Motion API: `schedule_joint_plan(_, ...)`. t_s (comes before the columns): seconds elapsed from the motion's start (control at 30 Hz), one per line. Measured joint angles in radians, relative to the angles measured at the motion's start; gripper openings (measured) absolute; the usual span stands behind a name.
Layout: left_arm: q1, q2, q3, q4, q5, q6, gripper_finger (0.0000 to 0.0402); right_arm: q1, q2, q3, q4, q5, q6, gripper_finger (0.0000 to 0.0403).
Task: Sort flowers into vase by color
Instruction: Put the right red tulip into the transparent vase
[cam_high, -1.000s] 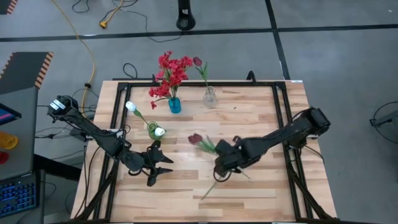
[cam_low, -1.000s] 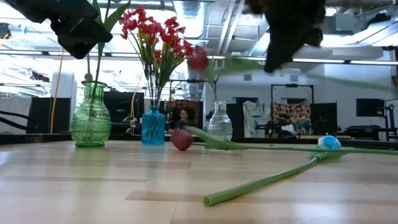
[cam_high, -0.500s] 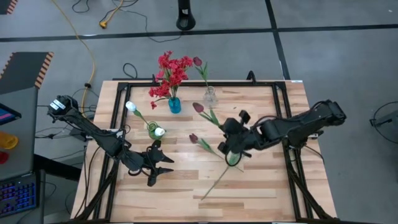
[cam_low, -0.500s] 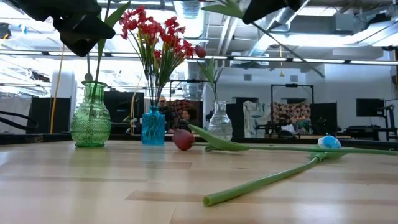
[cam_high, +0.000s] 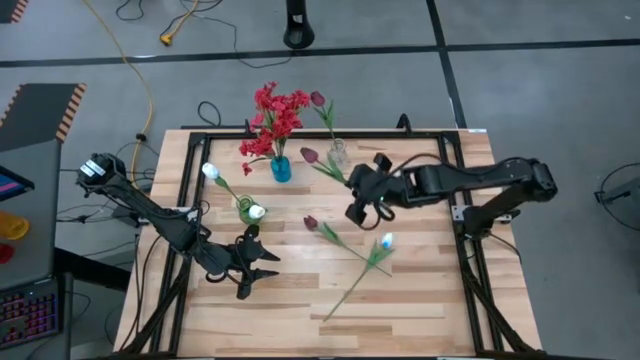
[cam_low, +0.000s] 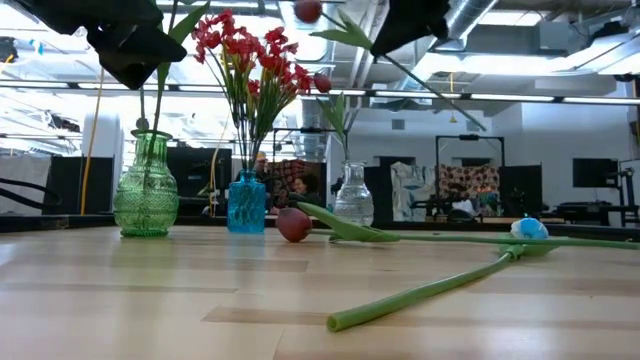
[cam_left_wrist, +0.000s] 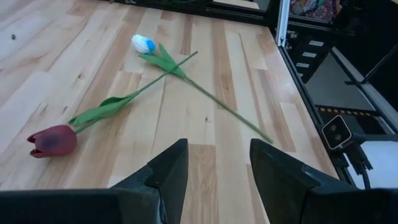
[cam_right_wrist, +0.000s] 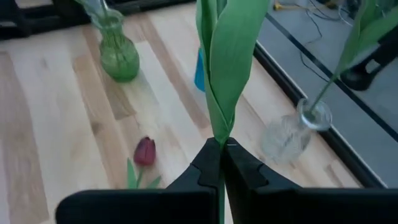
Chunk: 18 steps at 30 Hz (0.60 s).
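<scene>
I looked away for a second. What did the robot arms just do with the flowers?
The right gripper, shut on a dark maroon tulip with a long green stem, lifted it off the wooden table and carried it toward the clear glass vase. The left gripper, the other maroon tulip and the white tulip stayed put.

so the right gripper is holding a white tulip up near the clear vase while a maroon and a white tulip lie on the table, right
Not quite: the tulip that the right gripper holds up near the clear vase is dark maroon, not white, as the high view shows. The rest stands: a maroon tulip and a white tulip lie on the table.
</scene>
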<state>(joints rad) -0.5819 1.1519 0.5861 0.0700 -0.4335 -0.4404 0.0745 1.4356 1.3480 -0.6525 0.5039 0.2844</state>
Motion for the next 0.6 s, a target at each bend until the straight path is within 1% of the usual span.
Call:
schedule_joint_plan(0.07, 0.0, 0.0, 0.0, 0.0, 0.0, 0.0, 0.016, -0.021, -0.022, -0.045, 0.082, -0.058, -0.053, 0.0036)
schedule_joint_plan(0.17, 0.0, 0.0, 0.0, -0.002, 0.0, 0.0, 0.016, -0.06, -0.082, -0.167, 0.22, -0.173, -0.104, 0.0036)
schedule_joint_plan(0.23, 0.0, 0.0, 0.0, -0.001, 0.0, 0.0, 0.016, -0.094, -0.136, -0.259, 0.309, -0.216, -0.11, 0.0036)
schedule_joint_plan(0.3, 0.0, 0.0, 0.0, 0.0, 0.0, 0.0, 0.016, -0.135, -0.195, -0.352, 0.418, -0.237, -0.121, 0.0037)
schedule_joint_plan(0.37, 0.0, 0.0, 0.0, 0.0, 0.0, 0.0, 0.016, -0.18, -0.248, -0.442, 0.566, -0.25, -0.152, 0.0037)
schedule_joint_plan(0.47, 0.0, 0.0, 0.0, 0.0, 0.0, 0.0, 0.016, -0.253, -0.291, -0.562, 0.869, -0.3, -0.215, 0.0037)
schedule_joint_plan(0.53, 0.0, 0.0, 0.0, 0.002, 0.0, 0.0, 0.016, -0.306, -0.293, -0.624, 1.072, -0.345, -0.255, 0.0038)
schedule_joint_plan(0.6, 0.0, 0.0, 0.0, 0.004, 0.0, 0.0, 0.016, -0.358, -0.274, -0.665, 1.233, -0.373, -0.268, 0.0038)
